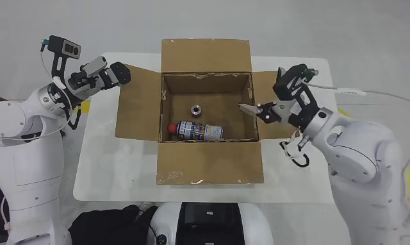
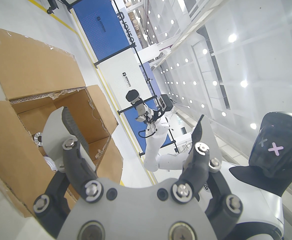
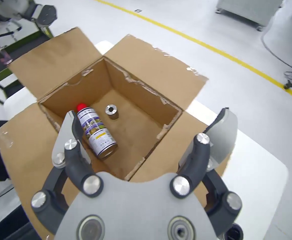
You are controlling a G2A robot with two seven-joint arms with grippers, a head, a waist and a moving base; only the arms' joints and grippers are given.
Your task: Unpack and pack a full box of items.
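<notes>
One spray can [image 3: 96, 132] lies in the box [image 3: 138, 94]; left claw [image 2: 131, 114] and right claw [image 3: 148, 113] spread wide

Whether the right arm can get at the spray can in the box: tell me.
Probably yes. The right gripper hangs open over the box rim, flaps folded out. The spray can lies on its side on the floor, nothing on it; the metal cylinder stands apart.
</notes>
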